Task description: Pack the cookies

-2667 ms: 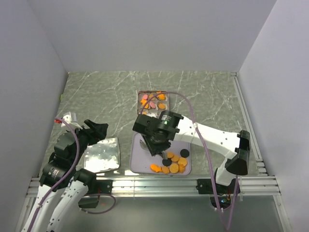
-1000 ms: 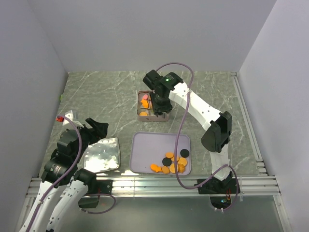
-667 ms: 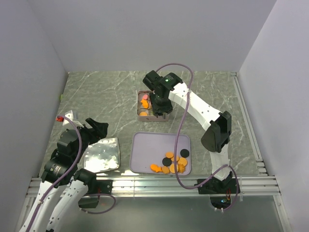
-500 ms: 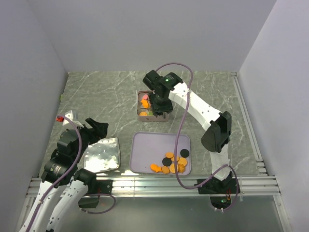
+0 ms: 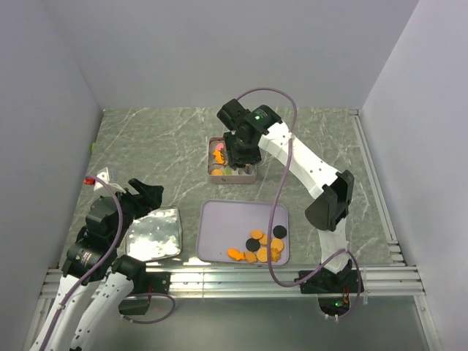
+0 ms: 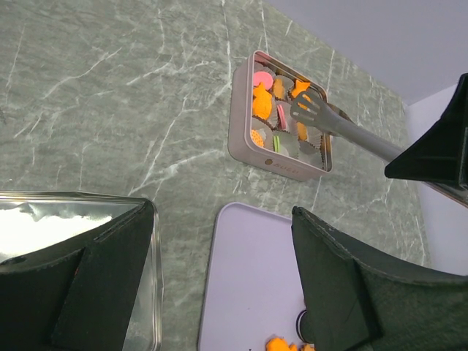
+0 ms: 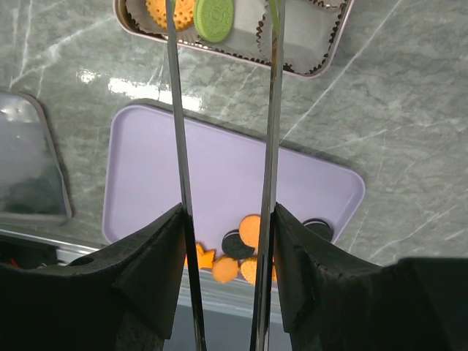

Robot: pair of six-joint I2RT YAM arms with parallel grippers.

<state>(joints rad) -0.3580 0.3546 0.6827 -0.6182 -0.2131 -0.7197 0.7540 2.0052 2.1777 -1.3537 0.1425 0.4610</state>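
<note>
A metal rail (image 5: pixel 241 281) runs along the near edge and carries both arm bases. The left pincer (image 6: pixel 223 212) hangs with its jaws wide apart and nothing between them. A shiny metal lid (image 5: pixel 155 232) lies beneath it and a little toward the near edge.

To the right of that pincer sits a lavender tray (image 5: pixel 208 223). A cluster of cookies (image 5: pixel 262 246), orange rounds with a few black ones, lies in the tray's near right corner.

The right pincer (image 7: pixel 227 212) reaches out beyond the tray. Its fingers press on the two arms of a pair of metal tongs (image 7: pixel 178 110), which stand parted. Just ahead of this pincer, under the tongs' slotted tips, stands a square tin (image 6: pixel 289 167). It holds more cookies, orange, pink and one green sandwich round, set among white paper cups (image 7: pixel 300 25).

The tin's near wall bears a small gold dot (image 6: pixel 267 144). A faint mark beside it may be lettering, but it is too small to read. The green round has a stamped pattern on its face, and no word can be made out there either.

The table (image 5: pixel 161 146) has a grey-green stone look with white veins. Plain pale walls (image 5: pixel 219 51) close it in on the left, the back and the right.
</note>
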